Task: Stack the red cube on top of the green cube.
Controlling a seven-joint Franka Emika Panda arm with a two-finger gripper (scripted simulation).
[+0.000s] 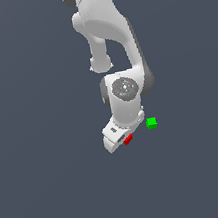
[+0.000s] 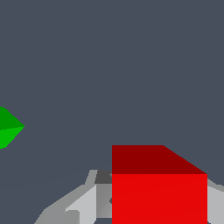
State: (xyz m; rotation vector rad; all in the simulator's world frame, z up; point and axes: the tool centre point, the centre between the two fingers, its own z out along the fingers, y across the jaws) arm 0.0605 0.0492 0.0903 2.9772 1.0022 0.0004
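Red cube at the gripper, green cube apart on the bench

Nearest the wrist camera, the red cube [image 2: 159,192] filled the foreground, with pale grey fingers [image 2: 85,205] showing on either side of it, so the gripper [image 1: 120,140] appeared closed on the cube (the contact itself was hidden behind the cube). In the exterior view, the red cube [image 1: 128,139] sat at the tip of the tilted white hand, while the green cube [image 1: 151,123] rested alone on the dark bench [image 1: 54,191], near it toward the exterior view's right, not touching. Only 1 corner of the green cube [image 2: 8,127] showed in the wrist view.
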